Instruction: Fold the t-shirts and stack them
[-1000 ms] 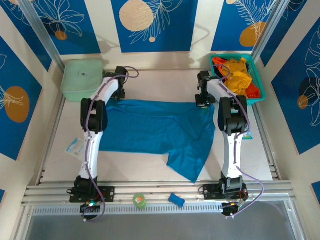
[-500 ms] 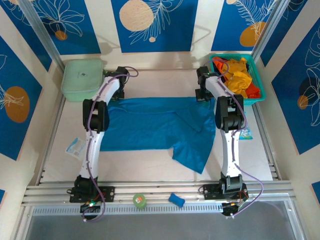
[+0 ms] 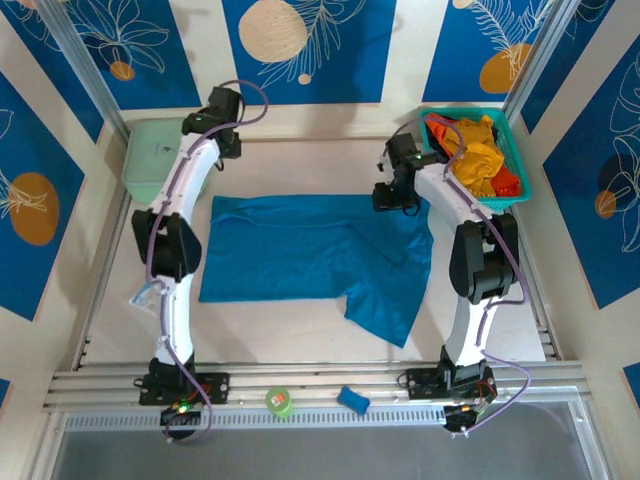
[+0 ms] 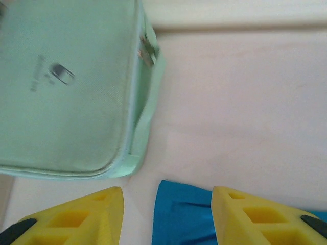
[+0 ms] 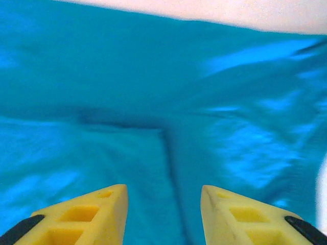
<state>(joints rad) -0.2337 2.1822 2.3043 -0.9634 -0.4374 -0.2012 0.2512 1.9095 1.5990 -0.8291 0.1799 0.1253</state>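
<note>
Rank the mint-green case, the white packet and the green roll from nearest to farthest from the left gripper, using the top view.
1. Mint-green case: far-left corner, just left of the left gripper.
2. White packet: left edge, mid-table.
3. Green roll: near rail, centre.

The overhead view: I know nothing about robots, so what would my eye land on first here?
Probably the blue t-shirt, spread across the middle of the table, one part trailing toward the near edge. Then the teal basket in the far right corner, heaped with yellow-orange and red-orange shirts, opposite a mint-green case at far left. The left gripper hovers open by the case, the right gripper open over the shirt.
</note>
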